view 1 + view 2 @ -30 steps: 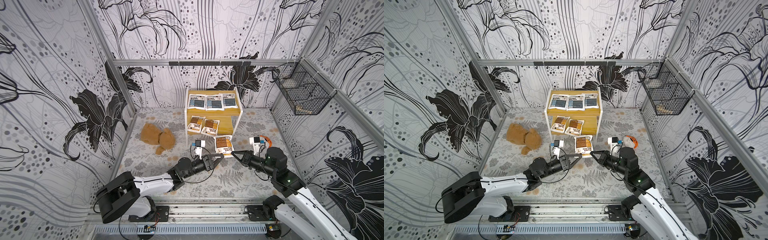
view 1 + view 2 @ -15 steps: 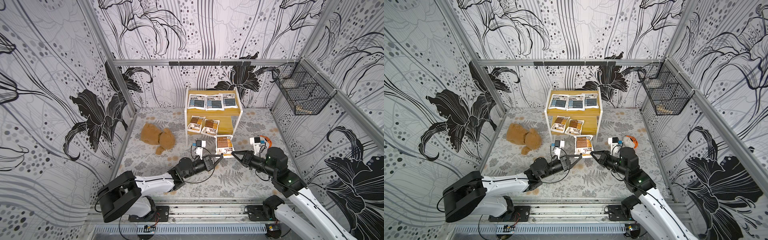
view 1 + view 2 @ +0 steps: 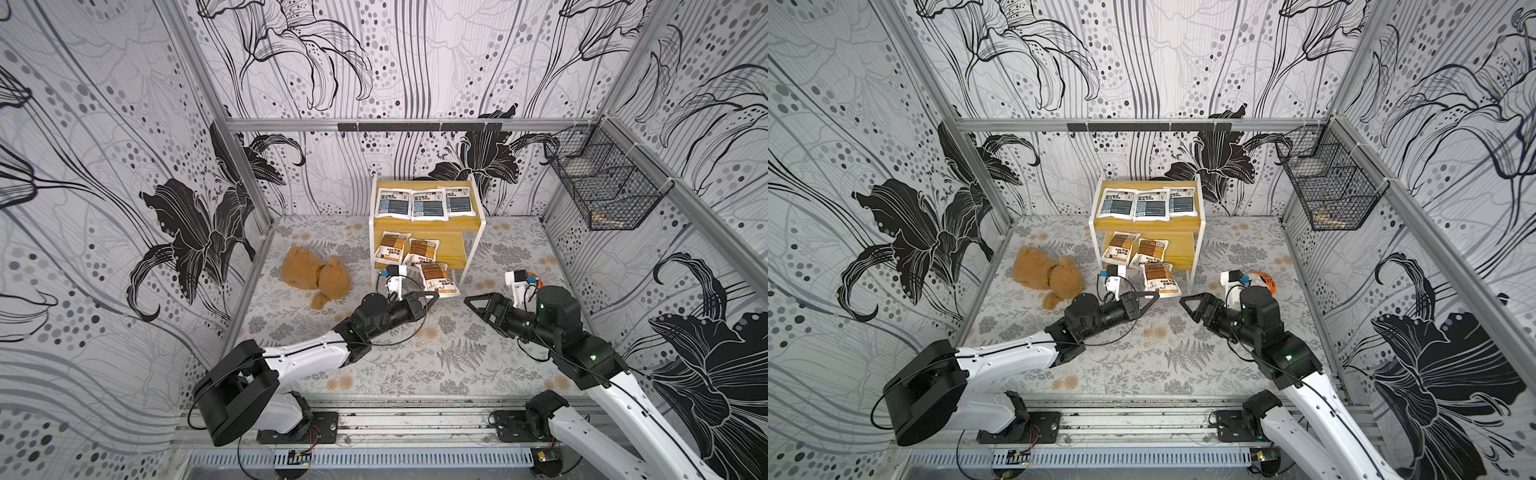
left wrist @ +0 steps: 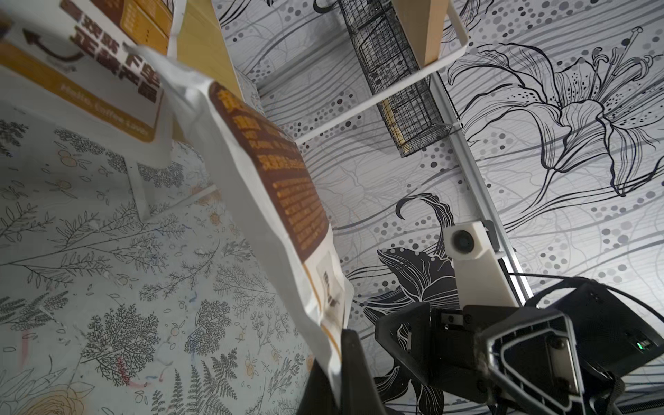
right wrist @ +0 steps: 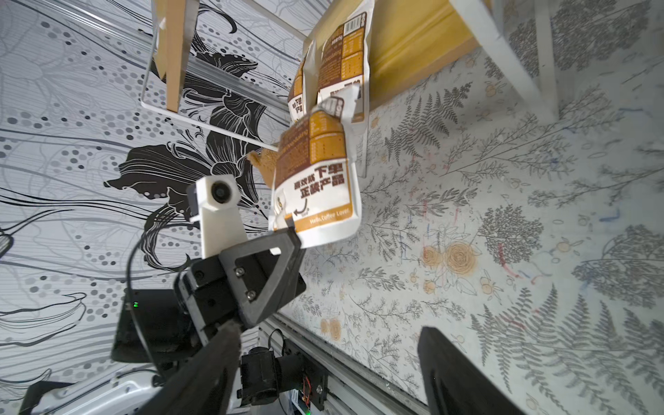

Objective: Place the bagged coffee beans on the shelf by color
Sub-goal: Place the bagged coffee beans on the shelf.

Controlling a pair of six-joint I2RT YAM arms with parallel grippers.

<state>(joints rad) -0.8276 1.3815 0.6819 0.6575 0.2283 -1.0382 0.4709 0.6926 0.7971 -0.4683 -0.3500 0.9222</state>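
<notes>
Brown-orange pouch (image 3: 438, 279), last one off the shelf (image 3: 428, 227), is gripped by its near edge in the clenched left gripper (image 3: 434, 294) at frame centre, just in front of the lower board (image 3: 451, 251); right gripper (image 3: 471, 301) is spread, clear; next it must be slid into the bare right slot.
</notes>
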